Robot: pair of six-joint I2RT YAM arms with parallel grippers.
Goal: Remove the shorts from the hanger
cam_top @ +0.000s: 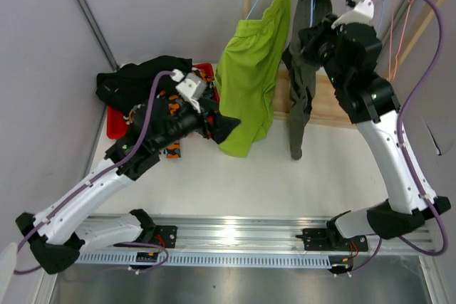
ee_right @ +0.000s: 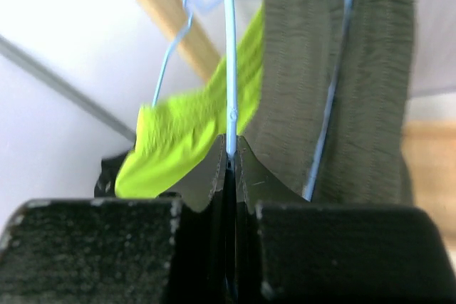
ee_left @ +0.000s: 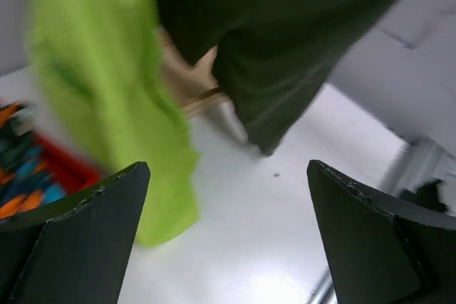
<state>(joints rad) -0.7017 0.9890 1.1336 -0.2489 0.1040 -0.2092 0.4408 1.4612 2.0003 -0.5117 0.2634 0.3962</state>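
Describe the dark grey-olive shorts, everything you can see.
The dark grey-olive shorts are soft, matte fabric. They hang limp and bunched narrow on a blue wire hanger at the wooden rack, right of the lime green shorts. Their lower end dangles toward the white table. The right gripper, shut on that hanger's wire, is right beside them.

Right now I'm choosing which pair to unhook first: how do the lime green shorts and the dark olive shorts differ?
The lime green shorts are bright; the dark olive shorts are dull. The lime pair hangs spread wide, the olive pair narrow and bunched. The right pincer, shut on a blue hanger wire, is at the olive pair, not the lime pair. Both hang on blue hangers.
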